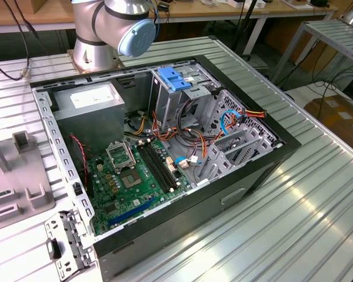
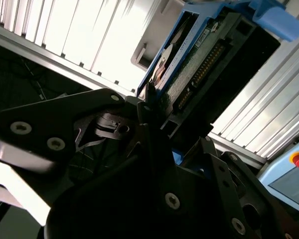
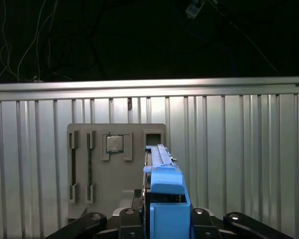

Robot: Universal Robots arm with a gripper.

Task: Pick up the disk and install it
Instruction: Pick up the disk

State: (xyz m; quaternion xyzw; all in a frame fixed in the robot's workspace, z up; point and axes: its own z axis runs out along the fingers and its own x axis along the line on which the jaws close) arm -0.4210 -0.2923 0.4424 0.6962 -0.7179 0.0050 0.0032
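Tool (image 3: 162, 221) clamped on one end of the disk (image 3: 163, 191), blue rails and connector edge seen in the second wrist view, disk held off the ribbed tabletop (image 3: 239, 164), near a grey fixture plate (image 3: 117, 186), open computer case (image 1: 235, 194) in the exterior view

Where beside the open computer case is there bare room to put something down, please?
Bare ribbed table lies on the exterior view's right of the computer case. Inside it is crowded: cables, motherboard, drive cage. A grey fixture takes the exterior view's left.
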